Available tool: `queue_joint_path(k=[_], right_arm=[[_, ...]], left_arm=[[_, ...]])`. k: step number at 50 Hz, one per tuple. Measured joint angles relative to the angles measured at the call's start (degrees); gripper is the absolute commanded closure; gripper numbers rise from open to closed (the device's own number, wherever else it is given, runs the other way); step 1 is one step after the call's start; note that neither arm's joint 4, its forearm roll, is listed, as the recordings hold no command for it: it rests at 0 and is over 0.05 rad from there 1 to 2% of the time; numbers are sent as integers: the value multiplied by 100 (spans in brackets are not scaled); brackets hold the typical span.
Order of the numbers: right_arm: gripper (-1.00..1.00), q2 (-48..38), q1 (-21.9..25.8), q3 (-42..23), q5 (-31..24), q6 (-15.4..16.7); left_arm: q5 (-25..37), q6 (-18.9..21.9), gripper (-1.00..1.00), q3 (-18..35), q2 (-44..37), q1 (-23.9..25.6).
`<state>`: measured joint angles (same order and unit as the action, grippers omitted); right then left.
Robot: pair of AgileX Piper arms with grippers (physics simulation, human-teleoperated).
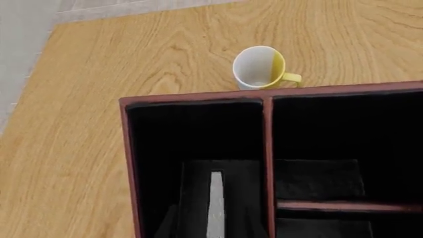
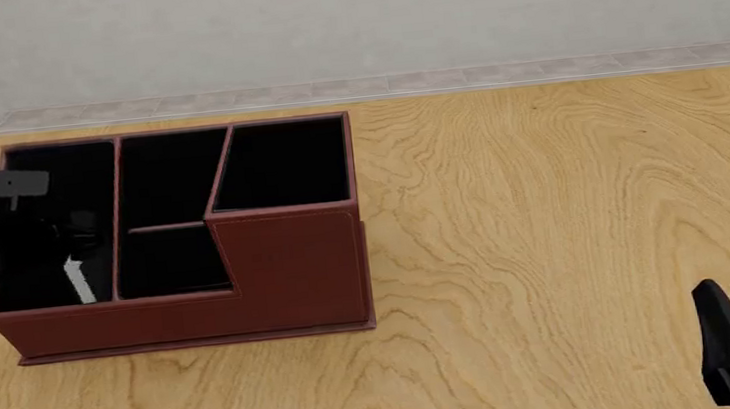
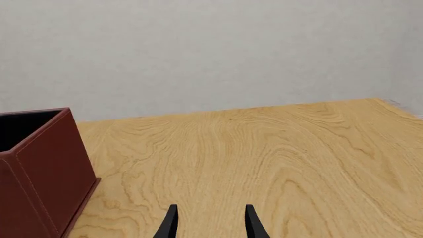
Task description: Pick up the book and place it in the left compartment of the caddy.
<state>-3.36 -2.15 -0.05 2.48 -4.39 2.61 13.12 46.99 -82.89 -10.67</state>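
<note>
left gripper (image 2: 69, 255) down in the left compartment (image 2: 40, 170), open around the book (image 1: 216, 203); released tilted, it could topple against the caddy (image 2: 294, 272) wall.

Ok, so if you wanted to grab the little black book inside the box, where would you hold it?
By its two black covers, coming straight down from above. The book stands on edge in the left compartment of the caddy with its white page edge up. The walls close off its sides, so the top looks like the only open way in.
</note>
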Motion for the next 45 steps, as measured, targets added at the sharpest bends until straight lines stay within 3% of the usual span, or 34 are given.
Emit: queue_joint_path(k=[45], right_arm=[[-100,122,-16,-5,-93,6]], left_arm=[[88,70,-100,44,190,18]])
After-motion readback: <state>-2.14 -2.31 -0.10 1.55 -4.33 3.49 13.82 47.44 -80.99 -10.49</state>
